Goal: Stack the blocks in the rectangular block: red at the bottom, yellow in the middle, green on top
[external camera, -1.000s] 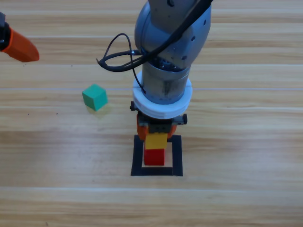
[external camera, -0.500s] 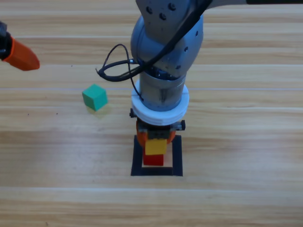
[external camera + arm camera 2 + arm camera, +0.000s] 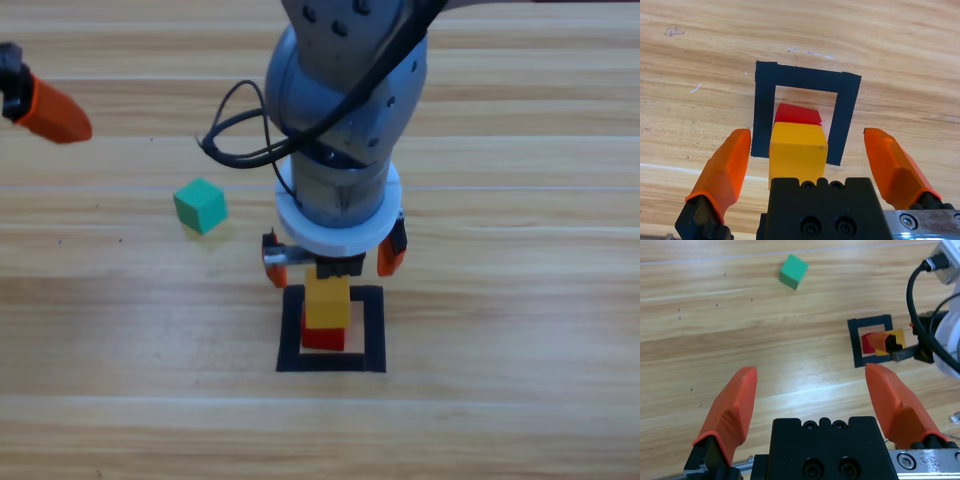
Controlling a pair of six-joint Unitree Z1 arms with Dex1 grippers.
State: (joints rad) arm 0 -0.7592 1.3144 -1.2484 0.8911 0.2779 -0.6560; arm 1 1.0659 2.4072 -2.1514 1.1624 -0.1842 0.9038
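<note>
The scene is evenly and brightly lit. A pale sheen is seen on the worktop (image 3: pixel 805 390) in the left wrist view. A faint soft shadow is cast beneath the green cube (image 3: pixel 200 205).

You're looking straight down from overhead; your right wrist camera is hovering close above the tape rectangle (image 3: pixel 805 80), which your left wrist camera is seeing from afar.

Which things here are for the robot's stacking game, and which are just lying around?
For the game:
yellow cube sitting on the red cube
black tape rectangle
green cube, off alone
right gripper, open
left gripper, open, waiting

Just lying around:
nothing, only the wooden table
</note>
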